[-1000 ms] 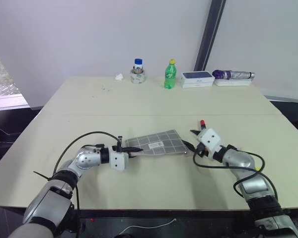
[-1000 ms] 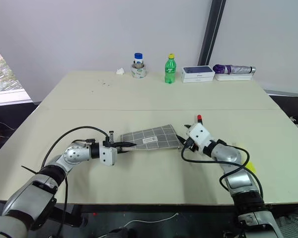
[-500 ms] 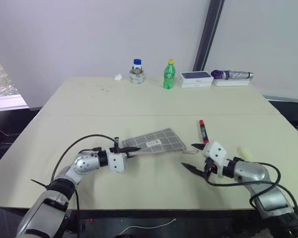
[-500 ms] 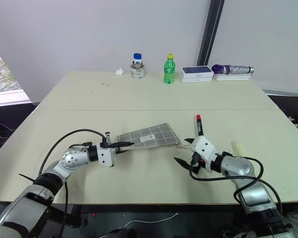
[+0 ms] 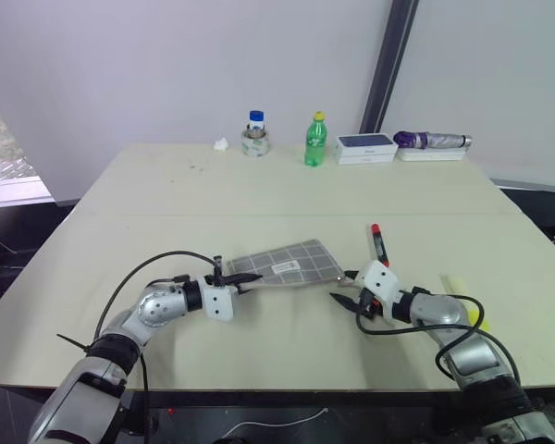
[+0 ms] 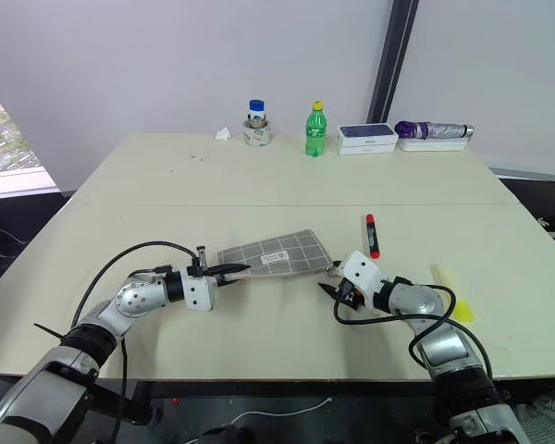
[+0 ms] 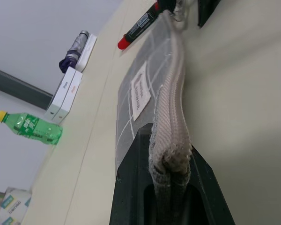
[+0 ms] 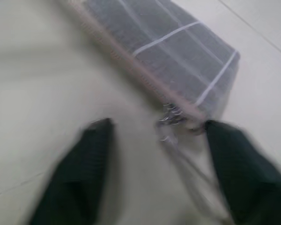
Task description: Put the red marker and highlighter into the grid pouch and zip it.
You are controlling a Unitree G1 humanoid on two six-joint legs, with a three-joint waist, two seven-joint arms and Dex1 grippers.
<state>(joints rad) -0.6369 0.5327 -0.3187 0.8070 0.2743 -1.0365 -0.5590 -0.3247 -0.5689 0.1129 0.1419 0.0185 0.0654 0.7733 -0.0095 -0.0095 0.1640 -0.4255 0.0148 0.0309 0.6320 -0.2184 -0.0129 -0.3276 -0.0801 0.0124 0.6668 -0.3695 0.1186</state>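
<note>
Right wrist view shows the right gripper's (image 8: 154, 164) jaws spread astride the grid pouch's (image 5: 291, 264) zipper pull (image 8: 171, 121), while the left gripper (image 5: 243, 278) pinches the pouch's opposite end on the worktop (image 5: 259, 194).

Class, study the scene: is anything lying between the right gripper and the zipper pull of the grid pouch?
Nothing visible does. The right gripper is open, with the silver zipper pull just ahead of the gap between its fingers and only bare table around it. The red marker lies off to the side.
</note>
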